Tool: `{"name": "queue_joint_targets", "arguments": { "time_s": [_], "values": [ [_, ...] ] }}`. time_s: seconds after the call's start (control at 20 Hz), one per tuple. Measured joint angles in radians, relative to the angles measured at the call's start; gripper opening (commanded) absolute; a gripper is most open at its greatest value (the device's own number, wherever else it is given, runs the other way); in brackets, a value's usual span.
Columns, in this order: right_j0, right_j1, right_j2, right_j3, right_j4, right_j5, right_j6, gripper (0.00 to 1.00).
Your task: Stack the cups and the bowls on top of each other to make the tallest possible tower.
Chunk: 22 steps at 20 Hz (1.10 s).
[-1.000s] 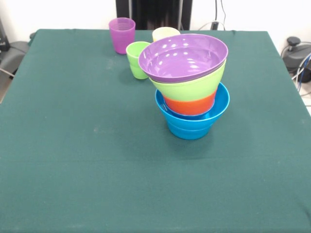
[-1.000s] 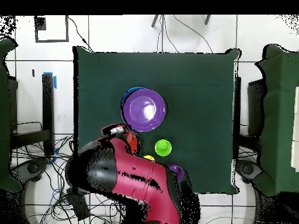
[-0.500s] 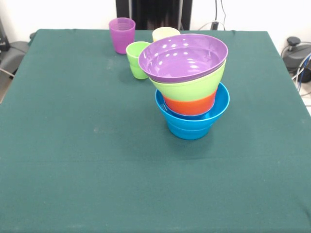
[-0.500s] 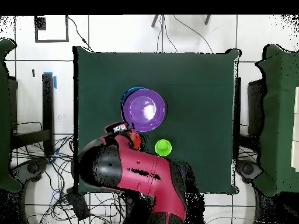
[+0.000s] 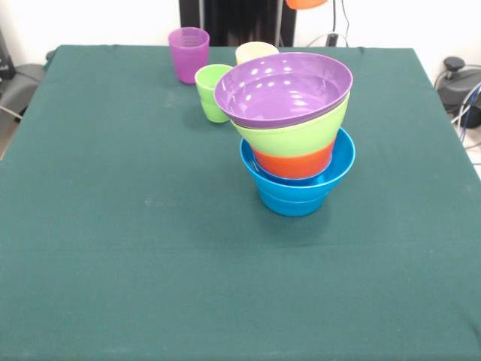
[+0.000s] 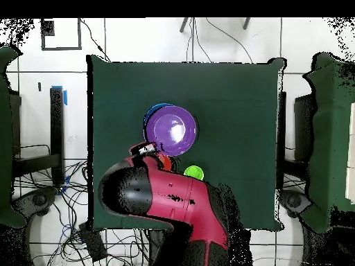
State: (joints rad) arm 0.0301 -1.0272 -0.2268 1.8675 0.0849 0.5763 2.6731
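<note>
An orange cup has just appeared above the tower, apparently carried in for stacking; the claw's grip cannot be told.

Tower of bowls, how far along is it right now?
Done: the tower has a blue bowl, orange bowl, lime green bowl and purple bowl stacked. In hand: something orange shows at the top edge, unclear whether held. Left: the purple cup, green cup and yellow cup stand loose.
</note>
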Motion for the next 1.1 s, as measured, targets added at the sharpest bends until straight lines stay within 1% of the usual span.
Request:
{"name": "queue_joint_targets", "arguments": {
  "time_s": [0.4, 0.55, 0.9, 1.1],
  "values": [
    [-0.058, 0.001, 0.050, 0.000, -0.035, -0.009, 0.000, 0.00],
    [-0.085, 0.002, 0.072, 0.000, -0.051, -0.032, 0.000, 0.00],
    [-0.095, 0.017, 0.095, 0.000, -0.081, -0.076, 0.000, 0.00],
    [-0.096, 0.026, 0.109, -0.001, -0.096, -0.085, 0.000, 0.00]
  ]
}}
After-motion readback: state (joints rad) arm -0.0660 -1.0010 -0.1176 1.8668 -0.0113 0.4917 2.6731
